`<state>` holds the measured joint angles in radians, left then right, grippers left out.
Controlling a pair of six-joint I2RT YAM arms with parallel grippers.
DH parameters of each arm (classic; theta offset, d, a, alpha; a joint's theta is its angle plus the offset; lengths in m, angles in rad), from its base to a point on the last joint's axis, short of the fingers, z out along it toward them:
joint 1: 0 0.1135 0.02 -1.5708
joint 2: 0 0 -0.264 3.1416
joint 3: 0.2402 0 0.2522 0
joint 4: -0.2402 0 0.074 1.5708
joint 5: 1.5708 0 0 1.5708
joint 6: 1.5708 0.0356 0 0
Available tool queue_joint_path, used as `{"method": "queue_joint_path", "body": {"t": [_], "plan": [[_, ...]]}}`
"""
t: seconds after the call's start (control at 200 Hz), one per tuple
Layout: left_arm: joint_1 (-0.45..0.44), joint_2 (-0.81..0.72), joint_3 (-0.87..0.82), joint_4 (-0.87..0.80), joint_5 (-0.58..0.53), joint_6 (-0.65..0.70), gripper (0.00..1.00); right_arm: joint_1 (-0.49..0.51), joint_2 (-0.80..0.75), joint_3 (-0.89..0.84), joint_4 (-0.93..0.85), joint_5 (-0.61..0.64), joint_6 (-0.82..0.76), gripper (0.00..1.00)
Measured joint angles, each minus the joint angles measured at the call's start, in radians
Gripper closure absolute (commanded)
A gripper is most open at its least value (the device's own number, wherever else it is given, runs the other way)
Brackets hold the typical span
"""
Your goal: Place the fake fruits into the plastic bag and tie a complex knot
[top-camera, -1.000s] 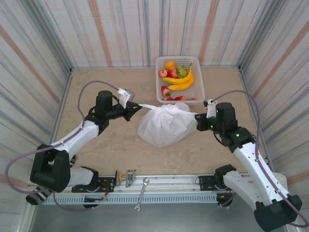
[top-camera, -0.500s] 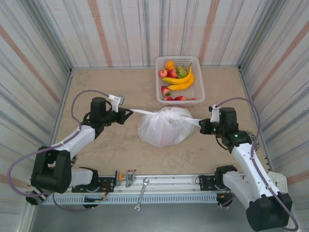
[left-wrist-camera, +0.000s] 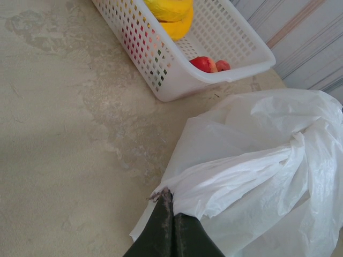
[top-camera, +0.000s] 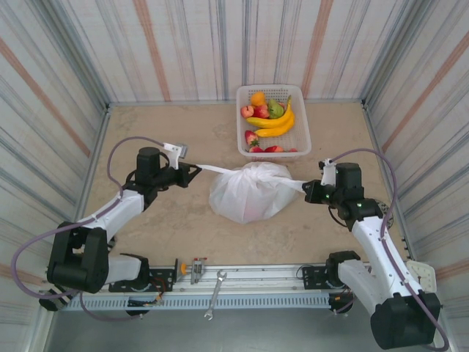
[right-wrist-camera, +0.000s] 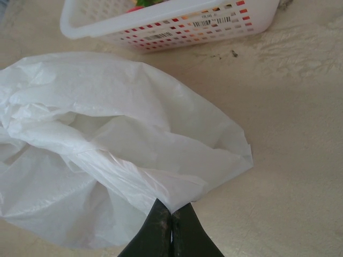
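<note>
Moved: both hands had drawn outward from the plastic bag (top-camera: 249, 194) over the last second, pulling its handles into taut strips. In the last half second I saw almost no change.
Left hand (top-camera: 193, 172): left of the bag, closed tight on the end of one handle. The wrist view showed its fingers (left-wrist-camera: 163, 225) pinched together on the white film.
Right hand (top-camera: 308, 190): right of the bag, likewise clamped on the other handle end, with the fingers (right-wrist-camera: 185, 230) pressed shut.
Knot (left-wrist-camera: 298, 145): a twisted bunch at the bag's top, between the two strips. I could not tell how many turns it held.
Step in hand: I judged this to be cinching the knot.
Doing it well: I would pull evenly and level from both sides and stop once the bunch firmed up, since thin film tears or slips out of the hand.
Fake fruits (top-camera: 268, 117): many lay in the basket (top-camera: 306, 139) just behind the bag. The bag's own contents were veiled.
Worktop (top-camera: 161, 220): beige and mottled, flat, bare around the bag.
Room: striped panel walls (top-camera: 58, 66) closed in three sides. A wrench (top-camera: 215, 293) lay on the rail well in front of the bag.
</note>
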<state>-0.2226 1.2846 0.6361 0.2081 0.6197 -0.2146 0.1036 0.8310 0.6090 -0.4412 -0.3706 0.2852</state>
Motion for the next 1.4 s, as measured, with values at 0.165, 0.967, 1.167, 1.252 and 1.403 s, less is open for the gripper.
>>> {"method": "queue_joint_path", "body": {"t": [0.165, 0.967, 1.167, 1.252, 1.403], "plan": [[-0.003, -0.002, -0.004, 0.031, -0.003, 0.001, 0.9, -0.015, -0.002, 0.002, 0.002, -0.052, 0.001, 0.86], [0.081, -0.484, 0.051, -0.182, -0.57, 0.003, 0.02, -0.21, -0.053, 0.265, 0.098, 0.139, -0.059, 0.01], [0.1, -0.493, 0.021, -0.241, -0.804, 0.0, 0.01, -0.264, -0.007, 0.13, 0.227, 0.249, -0.016, 0.01], [0.111, -0.476, -0.02, -0.241, -0.869, 0.0, 0.01, -0.274, 0.031, 0.056, 0.284, 0.309, 0.0, 0.01], [0.119, -0.403, -0.087, -0.23, -0.932, 0.004, 0.01, -0.292, 0.113, -0.068, 0.399, 0.378, 0.019, 0.01]]}}
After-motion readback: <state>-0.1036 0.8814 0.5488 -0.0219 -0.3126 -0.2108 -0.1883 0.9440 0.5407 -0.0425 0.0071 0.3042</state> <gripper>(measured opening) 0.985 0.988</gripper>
